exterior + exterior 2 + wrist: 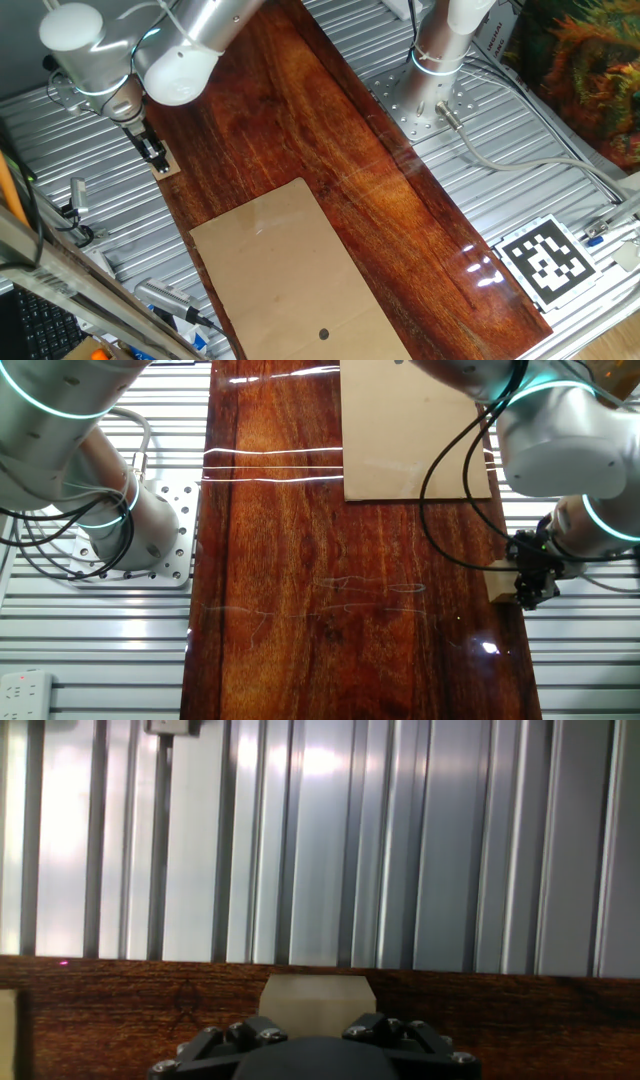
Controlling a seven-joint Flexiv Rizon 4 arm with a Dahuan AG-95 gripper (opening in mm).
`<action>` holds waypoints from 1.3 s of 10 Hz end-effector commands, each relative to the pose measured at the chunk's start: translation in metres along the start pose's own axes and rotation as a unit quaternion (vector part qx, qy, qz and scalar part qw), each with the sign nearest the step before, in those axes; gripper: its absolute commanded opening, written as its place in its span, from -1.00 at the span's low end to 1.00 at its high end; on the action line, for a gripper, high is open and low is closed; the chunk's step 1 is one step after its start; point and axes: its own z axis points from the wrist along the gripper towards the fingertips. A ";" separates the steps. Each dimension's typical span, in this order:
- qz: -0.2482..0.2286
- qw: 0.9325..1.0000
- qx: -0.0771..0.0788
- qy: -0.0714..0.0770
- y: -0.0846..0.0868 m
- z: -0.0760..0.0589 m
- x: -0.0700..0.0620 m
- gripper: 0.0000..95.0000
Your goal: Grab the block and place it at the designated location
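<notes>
The block (317, 995) is a small pale tan cube at the edge of the dark wooden table, also seen in one fixed view (168, 166) and the other fixed view (499, 582). My gripper (153, 150) is down at the block with its fingers on either side of it, and looks shut on it. In the hand view the block sits just above the black finger links (240, 1032). The block still looks level with the table top. The designated location is a black dot (323, 334) on the tan sheet (290, 260), far from the gripper.
Ribbed metal surfaces lie on both sides of the wooden table (330, 150). A second arm's base (440, 60) stands at the far side. A black-and-white tag (547, 262) lies at the right. Cables and tools lie at the lower left (170, 305).
</notes>
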 end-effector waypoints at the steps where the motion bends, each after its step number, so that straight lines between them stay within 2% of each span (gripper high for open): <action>1: 0.002 1.000 -0.001 0.001 0.002 -0.008 0.002 -0.20; 4: 0.005 1.000 -0.002 0.001 0.013 -0.014 0.011 -0.20; 8: 0.027 1.000 0.003 0.001 0.059 -0.022 0.038 -0.20; 11: 0.040 0.999 0.006 0.000 0.096 -0.021 0.065 -0.20; 13: 0.049 0.999 0.008 -0.001 0.119 -0.018 0.077 -0.20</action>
